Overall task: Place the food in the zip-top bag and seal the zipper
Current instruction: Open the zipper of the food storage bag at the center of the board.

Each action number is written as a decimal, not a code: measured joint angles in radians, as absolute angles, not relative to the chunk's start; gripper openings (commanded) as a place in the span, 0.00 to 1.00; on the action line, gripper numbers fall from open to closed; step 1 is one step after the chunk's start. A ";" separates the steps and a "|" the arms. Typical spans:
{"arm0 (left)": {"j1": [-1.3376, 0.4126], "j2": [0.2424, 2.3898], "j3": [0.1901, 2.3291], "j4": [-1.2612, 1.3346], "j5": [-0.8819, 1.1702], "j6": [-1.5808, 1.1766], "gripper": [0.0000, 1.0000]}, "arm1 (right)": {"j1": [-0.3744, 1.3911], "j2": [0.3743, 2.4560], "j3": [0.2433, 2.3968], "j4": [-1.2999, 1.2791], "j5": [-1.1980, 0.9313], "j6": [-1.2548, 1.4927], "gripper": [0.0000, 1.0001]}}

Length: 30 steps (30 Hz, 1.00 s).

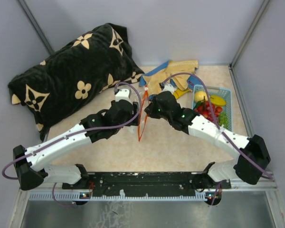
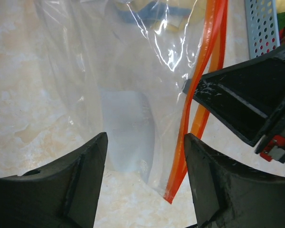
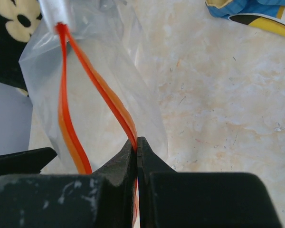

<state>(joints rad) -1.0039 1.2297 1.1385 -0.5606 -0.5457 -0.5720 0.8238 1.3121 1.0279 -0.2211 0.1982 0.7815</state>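
Bag (image 2: 128, 90) is at the middle of the table (image 1: 175, 147), stood on edge between the two grippers, its clear film hard to make out from above. At the far left corner lies a black pillow (image 1: 76, 80) with cream flowers, reaching toward the middle of the far edge. The left gripper (image 2: 145, 140) comes at the bag from the left side; its fingers (image 2: 71, 185) are spread wide, with the lower part of the film showing in the gap between them, and whether either finger touches the film cannot be told. The zipper (image 3: 97, 92) runs as a thin red-orange line from a white tip (image 3: 54, 9) on the far side toward the near edge. From the tip its two strips part, so the mouth is open along that stretch. The right gripper (image 3: 137, 145) meets the bag from the right, its fingers clenched on one strip of the zipper, while the other strip curves loose just to the left of it. Beyond, against the far edge and right of the middle, a yellow-and-blue cloth (image 1: 183, 69) lies crumpled. Just right of the cloth, near the far right corner and along the right edge, a light-blue basket (image 1: 229, 102) holds the food (image 1: 209, 107): yellow, red and green pieces heaped together, well apart from the bag.
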 measured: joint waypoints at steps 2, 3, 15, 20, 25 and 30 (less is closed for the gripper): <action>-1.008 1.231 1.154 -0.560 -0.551 -0.564 0.75 | 0.824 1.330 1.057 -0.250 0.200 0.796 0.00; -1.013 1.232 1.164 -0.562 -0.557 -0.559 0.76 | 0.825 1.338 1.067 -0.259 0.201 0.803 0.00; -1.097 1.340 1.259 -0.561 -0.725 -0.468 0.74 | 0.837 1.370 1.110 -0.321 0.215 0.831 0.00; -1.098 1.357 1.256 -0.558 -0.762 -0.437 0.71 | 0.837 1.370 1.122 -0.322 0.215 0.832 0.00; -1.106 1.362 1.231 -0.553 -0.778 -0.425 0.73 | 0.837 1.375 1.130 -0.327 0.215 0.832 0.00; -1.117 1.372 1.194 -0.553 -0.802 -0.410 0.74 | 0.837 1.380 1.136 -0.328 0.215 0.831 0.00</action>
